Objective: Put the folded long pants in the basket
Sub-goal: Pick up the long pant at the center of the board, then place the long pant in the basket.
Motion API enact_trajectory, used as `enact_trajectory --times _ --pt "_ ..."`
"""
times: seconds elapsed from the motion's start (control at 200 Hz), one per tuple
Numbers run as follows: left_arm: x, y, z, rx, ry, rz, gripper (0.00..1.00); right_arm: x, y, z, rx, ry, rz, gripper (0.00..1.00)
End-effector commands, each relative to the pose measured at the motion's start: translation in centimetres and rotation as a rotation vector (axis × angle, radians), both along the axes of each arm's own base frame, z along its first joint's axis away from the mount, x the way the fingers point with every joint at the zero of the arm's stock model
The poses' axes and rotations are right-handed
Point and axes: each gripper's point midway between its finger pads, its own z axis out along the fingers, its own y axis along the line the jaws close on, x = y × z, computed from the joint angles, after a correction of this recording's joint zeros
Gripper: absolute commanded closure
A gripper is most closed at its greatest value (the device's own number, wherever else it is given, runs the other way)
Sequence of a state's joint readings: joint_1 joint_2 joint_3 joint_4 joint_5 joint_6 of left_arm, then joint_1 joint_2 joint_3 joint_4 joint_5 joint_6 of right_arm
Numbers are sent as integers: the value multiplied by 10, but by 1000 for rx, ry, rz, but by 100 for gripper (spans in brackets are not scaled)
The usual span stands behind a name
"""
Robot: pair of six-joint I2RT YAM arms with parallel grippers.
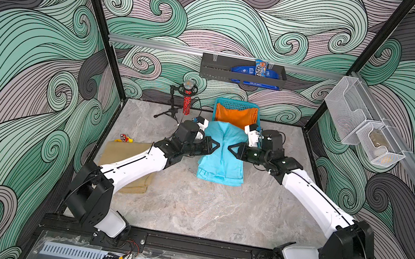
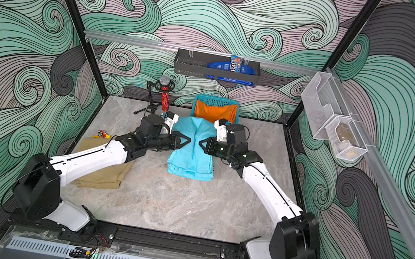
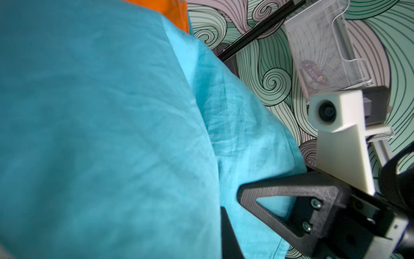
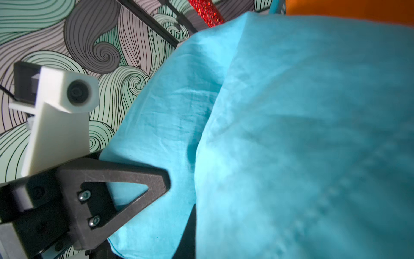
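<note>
Orange pants (image 1: 235,115) in basket (image 1: 237,103), turquoise pants (image 1: 222,155) pinched by left hand (image 1: 215,146) and right hand (image 1: 232,148), tan pants (image 1: 125,162) untouched on surface (image 1: 216,208).

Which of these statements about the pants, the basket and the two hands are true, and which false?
1. The orange pants lie in the basket. True.
2. The blue pants are already inside the basket. False: they are in front of it.
3. Both hands, left hand and right hand, are shut on the blue pants. True.
4. The tan pants are in the basket. False: they lie on the table, partly under the left arm.
</note>
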State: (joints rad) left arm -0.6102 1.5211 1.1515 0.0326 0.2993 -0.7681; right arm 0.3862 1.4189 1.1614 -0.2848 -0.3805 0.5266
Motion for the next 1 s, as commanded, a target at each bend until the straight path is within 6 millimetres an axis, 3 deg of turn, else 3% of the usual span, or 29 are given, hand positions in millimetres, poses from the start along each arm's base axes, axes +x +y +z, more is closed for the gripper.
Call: enact_trajectory --times 0.0,0.21,0.415,0.55,0.78,0.896,0.996 --pt "26 -17 28 -3 -98 -22 100 27 -13 16 -20 -49 16 100" --pt "90 -37 41 -3 -144 -4 100 97 -54 28 -34 -97 -79 100" --pt "149 -39 28 4 -129 31 100 151 -80 5 -70 -74 -140 100" --pt "180 -38 20 -14 -120 65 100 182 -86 -6 -66 -72 -148 100" --pt "224 -35 -4 -20 -121 112 100 229 -93 -34 -52 -54 -168 100" --pt "244 -28 -36 -16 -80 129 100 240 -97 -58 -64 -23 -181 100" --pt "250 -24 -62 -17 -36 135 100 247 -98 -78 -73 -2 -179 100"
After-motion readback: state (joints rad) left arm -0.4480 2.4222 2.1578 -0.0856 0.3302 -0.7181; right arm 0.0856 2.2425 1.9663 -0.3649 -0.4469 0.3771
